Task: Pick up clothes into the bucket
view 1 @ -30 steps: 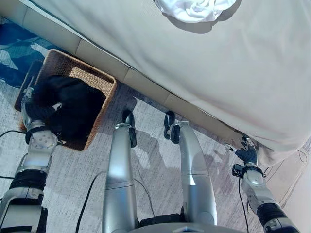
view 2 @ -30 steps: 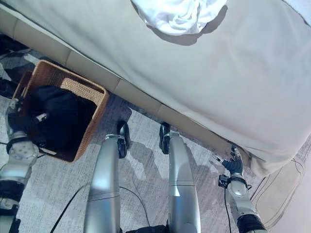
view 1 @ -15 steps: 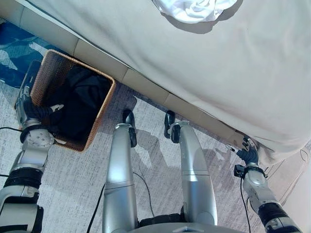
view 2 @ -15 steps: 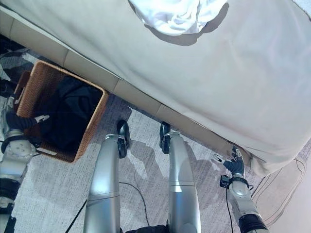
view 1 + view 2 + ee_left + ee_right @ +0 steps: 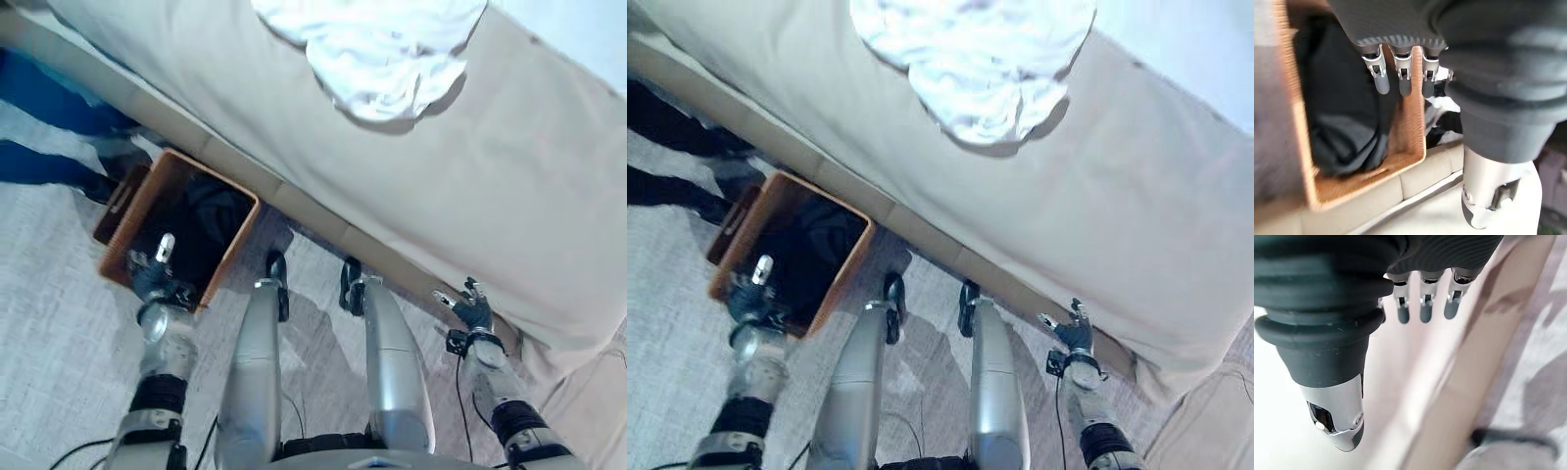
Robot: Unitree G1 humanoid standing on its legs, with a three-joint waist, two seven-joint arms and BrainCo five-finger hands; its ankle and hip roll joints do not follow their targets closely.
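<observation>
Left eye view shows us the biggest thing first: the bed (image 5: pixel 470 196) under its beige cover, running across the top of the scene, its base panels meeting the grey carpet (image 5: pixel 59 333). On the cover, up near the top, a crumpled white garment (image 5: pixel 377 54) lies well apart from both hands. Down on the carpet beside the bed's base stands the wicker basket (image 5: pixel 127 230), and a black garment (image 5: pixel 201 230) already sits inside it. Our left hand (image 5: pixel 155 274) hovers at the basket's near rim, fingers (image 5: pixel 1403 81) straight and relaxed, holding nothing. Our right hand (image 5: pixel 1073 333) hangs low by the bed's edge, fingers (image 5: pixel 1422 308) spread and empty too.

We judge one piece done and the white one left. The risk lies in the reach: that garment is far up the cover, so leaning in could press us against the bed frame, or a loose pinch could catch the cover along with the cloth and drag it. Carrying it back, a trailing sleeve could snag the basket rim and tip it
</observation>
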